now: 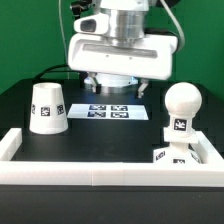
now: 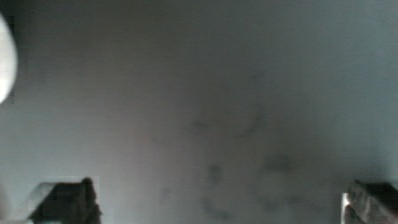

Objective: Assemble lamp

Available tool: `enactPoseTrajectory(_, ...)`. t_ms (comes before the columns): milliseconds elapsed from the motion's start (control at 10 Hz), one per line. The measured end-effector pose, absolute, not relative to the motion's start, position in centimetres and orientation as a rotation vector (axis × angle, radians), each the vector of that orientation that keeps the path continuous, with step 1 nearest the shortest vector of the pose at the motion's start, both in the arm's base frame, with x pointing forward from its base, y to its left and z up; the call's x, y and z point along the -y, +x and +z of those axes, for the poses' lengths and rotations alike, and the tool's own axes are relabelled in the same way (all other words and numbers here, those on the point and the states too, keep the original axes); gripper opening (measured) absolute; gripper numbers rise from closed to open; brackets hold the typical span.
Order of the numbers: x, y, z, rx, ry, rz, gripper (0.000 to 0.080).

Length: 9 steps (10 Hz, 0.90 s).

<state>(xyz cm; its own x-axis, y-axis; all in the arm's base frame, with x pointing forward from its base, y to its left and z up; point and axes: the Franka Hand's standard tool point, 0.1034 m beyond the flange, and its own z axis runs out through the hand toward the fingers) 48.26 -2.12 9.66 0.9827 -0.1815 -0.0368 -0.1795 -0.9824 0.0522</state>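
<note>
The tapered white shade (image 1: 48,108) stands wide end down on the black table at the exterior view's left. The round bulb (image 1: 183,104) stands upright on its stem at the exterior view's right. Just below it the flat base (image 1: 172,155) lies against the rail corner; I cannot tell if they are joined. My gripper (image 1: 113,84) hangs above the middle of the table, in front of the marker board, and touches no part. In the wrist view my gripper (image 2: 222,205) is open and empty, with the fingertips (image 2: 68,203) wide apart over bare dark table.
The marker board (image 1: 108,112) lies flat at the table's middle. A long white border rail (image 1: 100,172) runs along the front and up both sides. A curved white edge (image 2: 6,60) shows at the wrist view's border; I cannot tell which part it is.
</note>
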Motion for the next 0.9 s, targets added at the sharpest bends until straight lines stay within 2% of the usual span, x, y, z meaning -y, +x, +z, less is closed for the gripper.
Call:
enactPoseTrajectory(400, 5.1, 48.0, 9.6, 0.269, 3.080, -0.072, 0.0699)
enactPoseTrajectory(600, 5.2, 47.9, 9.5, 0.255, 3.079, -0.074, 0.0699)
enactPoseTrajectory(800, 6.0, 45.8, 9.7, 0.164, 3.095, -0.083, 0.0699)
enactPoseTrajectory(900, 6.5, 44.4, 10.5, 0.144, 3.108, -0.079, 0.0699)
